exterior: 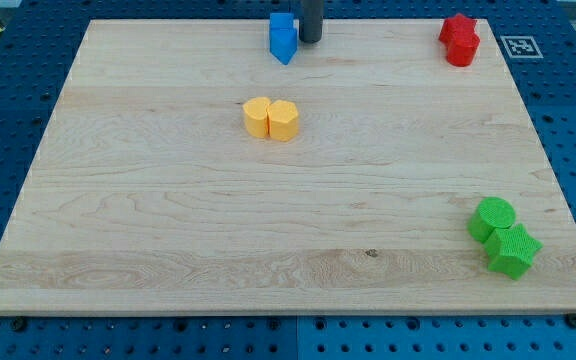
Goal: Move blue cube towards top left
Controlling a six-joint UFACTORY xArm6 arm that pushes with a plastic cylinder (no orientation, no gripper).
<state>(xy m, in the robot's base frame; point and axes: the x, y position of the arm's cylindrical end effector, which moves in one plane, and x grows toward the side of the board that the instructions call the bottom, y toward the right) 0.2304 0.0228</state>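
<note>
The blue blocks (283, 37) sit near the view's top edge of the wooden board (168, 220), a little left of centre. They look like two blue pieces pressed together, a cube above and a pointed one below. My tip (311, 40) stands just to their right, close to or touching them.
Two yellow blocks (271, 118) lie together below the blue ones. Two red blocks (459, 39) sit at the view's top right. A green cylinder (493, 217) and a green star-like block (513, 250) sit at the bottom right.
</note>
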